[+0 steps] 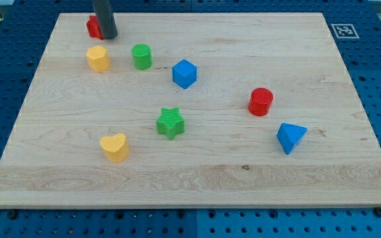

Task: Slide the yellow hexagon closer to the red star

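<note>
The yellow hexagon (98,58) lies near the view's top left on the wooden board (197,178). Just above it, a red block (93,27), likely the red star, is partly hidden behind my rod. My tip (108,36) rests right beside the red block on its right side and above and slightly right of the yellow hexagon, a short gap away from it.
A green cylinder (141,56) sits right of the hexagon, then a blue cube (184,73). A green star (170,123) and a yellow heart (114,147) lie lower down. A red cylinder (261,101) and a blue triangular block (290,137) are at the right.
</note>
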`<control>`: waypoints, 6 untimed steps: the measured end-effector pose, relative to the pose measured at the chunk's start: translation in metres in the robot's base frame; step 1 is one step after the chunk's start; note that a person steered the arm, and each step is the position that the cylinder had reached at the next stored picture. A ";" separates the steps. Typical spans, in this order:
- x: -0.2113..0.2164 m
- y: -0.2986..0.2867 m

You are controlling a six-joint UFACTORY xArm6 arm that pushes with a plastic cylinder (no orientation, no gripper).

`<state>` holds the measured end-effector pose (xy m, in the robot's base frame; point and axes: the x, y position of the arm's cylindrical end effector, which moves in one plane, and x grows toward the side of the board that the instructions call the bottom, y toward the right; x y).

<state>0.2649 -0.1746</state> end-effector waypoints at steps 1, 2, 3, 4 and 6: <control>0.006 0.000; 0.011 0.000; 0.014 0.003; 0.025 0.009; 0.039 0.012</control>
<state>0.3037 -0.1623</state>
